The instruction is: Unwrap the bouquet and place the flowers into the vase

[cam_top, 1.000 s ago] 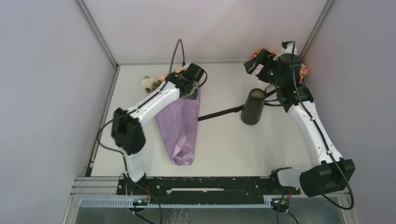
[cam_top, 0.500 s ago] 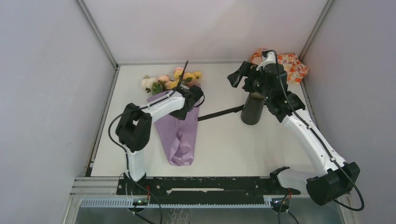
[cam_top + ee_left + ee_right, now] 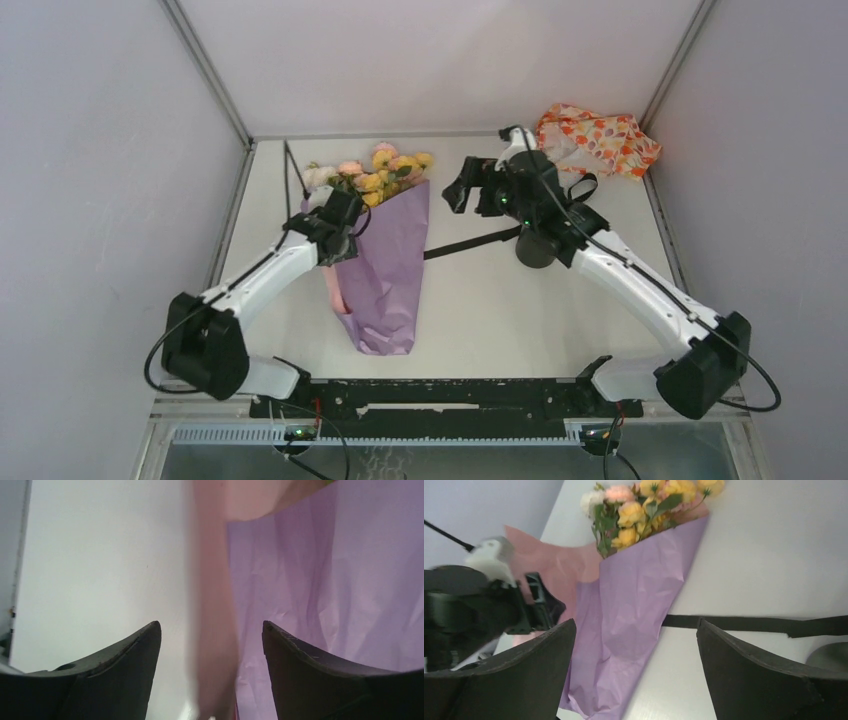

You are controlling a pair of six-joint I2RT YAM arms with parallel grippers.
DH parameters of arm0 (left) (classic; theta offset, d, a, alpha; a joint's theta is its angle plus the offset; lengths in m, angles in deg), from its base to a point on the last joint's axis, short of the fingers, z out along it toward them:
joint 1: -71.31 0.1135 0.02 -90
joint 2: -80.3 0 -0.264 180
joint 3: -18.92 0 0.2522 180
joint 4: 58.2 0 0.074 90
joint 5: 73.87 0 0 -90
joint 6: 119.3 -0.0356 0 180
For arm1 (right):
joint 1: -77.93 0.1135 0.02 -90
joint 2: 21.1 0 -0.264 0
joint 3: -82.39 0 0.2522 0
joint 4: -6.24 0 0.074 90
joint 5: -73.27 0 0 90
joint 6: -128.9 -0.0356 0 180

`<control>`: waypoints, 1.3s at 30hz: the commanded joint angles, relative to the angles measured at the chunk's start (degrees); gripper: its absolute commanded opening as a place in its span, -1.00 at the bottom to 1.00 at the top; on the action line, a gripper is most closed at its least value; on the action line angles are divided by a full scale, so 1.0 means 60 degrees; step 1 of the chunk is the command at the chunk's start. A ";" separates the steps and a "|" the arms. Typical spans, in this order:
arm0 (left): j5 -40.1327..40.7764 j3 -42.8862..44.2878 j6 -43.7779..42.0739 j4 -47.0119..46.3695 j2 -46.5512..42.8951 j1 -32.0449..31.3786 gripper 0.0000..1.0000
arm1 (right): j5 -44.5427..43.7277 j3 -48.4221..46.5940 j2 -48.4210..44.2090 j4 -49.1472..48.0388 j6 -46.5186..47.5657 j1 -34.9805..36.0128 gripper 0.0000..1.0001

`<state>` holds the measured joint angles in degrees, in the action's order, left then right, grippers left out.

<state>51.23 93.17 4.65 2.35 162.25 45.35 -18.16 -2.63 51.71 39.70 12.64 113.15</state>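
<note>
- While I watch from above, the bouquet [image 3: 385, 260] lies on the table [image 3: 480, 310], still wrapped, with its flowers [image 3: 385, 170] toward the far wall.
- Left gripper [image 3: 210, 627]: jaws spread, straddling the wrap's pink edge without pinching it.
- Right gripper [image 3: 636, 622]: jaws spread wide, empty, hovering between bouquet and vase [image 3: 535, 250].
- The vase is partly hidden under the right arm.
- A black ribbon [image 3: 470, 243] runs from the wrap toward the vase.

- Left arm [image 3: 262, 283] and right arm [image 3: 640, 288] — white tubular links joined by bulky black joint housings [image 3: 205, 345].
- Thin black cables [image 3: 292, 172] trail loosely along both arms.
- A small green light [image 3: 503, 198] glows on the right wrist.
- Fingers [image 3: 125, 670] of the left gripper [image 3: 211, 625] and of the right gripper [image 3: 636, 622] — matte black wedges with blunt tips, faintly scuffed.
- A black mounting rail [image 3: 430, 400] carries both bases.
</note>
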 commanded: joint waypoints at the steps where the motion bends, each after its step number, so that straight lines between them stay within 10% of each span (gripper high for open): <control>1: -0.0937 -0.0961 0.0819 -0.1276 -0.1448 0.0733 0.58 | -0.0289 -0.0002 0.0859 -0.0396 0.0220 0.0773 0.97; 14: -0.1251 -0.3353 0.2213 -0.1828 -0.5463 0.2541 0.56 | -0.2429 -0.0698 0.3569 0.0331 0.2065 0.4578 0.89; 23: -0.1640 -0.2136 0.2033 -0.1130 -0.8284 0.2671 0.63 | -0.4882 -0.1127 0.4555 0.0867 0.3599 0.7281 0.93; 39: -0.3299 -0.2234 0.1064 -0.1917 -0.8512 0.2670 0.73 | -0.6034 -0.2889 0.7421 0.1829 0.3922 0.7713 0.71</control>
<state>34.48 80.50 13.66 -5.52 110.89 61.00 -50.60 -18.59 94.51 50.24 35.24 160.67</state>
